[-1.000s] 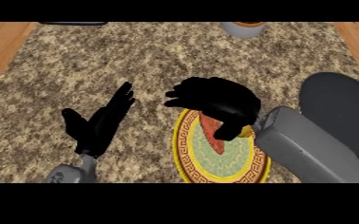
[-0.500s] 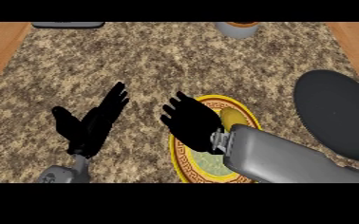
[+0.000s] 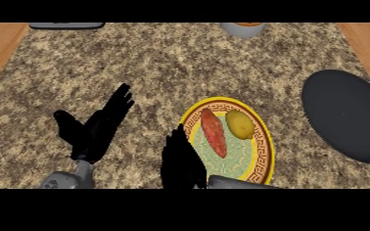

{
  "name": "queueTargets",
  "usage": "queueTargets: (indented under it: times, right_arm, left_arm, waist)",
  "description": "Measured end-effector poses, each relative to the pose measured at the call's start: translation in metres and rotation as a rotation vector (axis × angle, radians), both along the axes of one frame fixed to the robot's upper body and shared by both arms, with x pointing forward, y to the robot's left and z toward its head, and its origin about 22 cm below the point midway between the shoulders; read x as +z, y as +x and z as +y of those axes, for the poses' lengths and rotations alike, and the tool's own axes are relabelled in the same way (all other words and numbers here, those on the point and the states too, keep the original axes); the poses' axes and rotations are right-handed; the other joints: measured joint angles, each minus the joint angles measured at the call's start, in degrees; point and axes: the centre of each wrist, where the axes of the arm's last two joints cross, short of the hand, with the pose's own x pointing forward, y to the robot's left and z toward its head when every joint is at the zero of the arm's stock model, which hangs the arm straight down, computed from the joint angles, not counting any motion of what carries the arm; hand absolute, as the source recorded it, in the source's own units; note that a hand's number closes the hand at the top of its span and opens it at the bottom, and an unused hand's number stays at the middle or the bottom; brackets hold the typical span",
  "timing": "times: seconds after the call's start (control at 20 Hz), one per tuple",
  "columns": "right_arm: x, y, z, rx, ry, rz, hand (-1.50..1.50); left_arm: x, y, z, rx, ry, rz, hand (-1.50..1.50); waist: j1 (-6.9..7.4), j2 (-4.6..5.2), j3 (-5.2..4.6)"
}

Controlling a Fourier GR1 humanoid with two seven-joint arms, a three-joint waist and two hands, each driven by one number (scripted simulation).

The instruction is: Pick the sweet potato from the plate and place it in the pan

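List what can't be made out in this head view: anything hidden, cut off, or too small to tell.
- Pan: cut off by the right edge; no handle or full outline shows.
- Plate: its lower-left rim is hidden behind the right hand and forearm.
- Grey container at the top edge: cropped, contents unclear.
- Dark flat object at top left: only a strip shows, unidentifiable.
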Motion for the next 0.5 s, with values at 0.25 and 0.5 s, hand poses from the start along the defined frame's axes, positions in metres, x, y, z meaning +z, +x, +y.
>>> queueTargets:
  times: [0.25,0.5]
  right_arm:
    - [-0.011,-0.011,0.001,-0.034,-0.012,-0.037,-1.5]
    - [-0.02,-0.005,-0.01,-0.035,-0.069,-0.118,-1.5]
  left_arm:
    - [0.002,0.001,0.001,0.002,0.002,0.0,0.0]
    - [-0.003,-0.003,0.002,-0.003,-0.003,-0.004,0.0]
  waist:
    - [0.23,0.2,0.03]
    - [0.42,0.3,0.04]
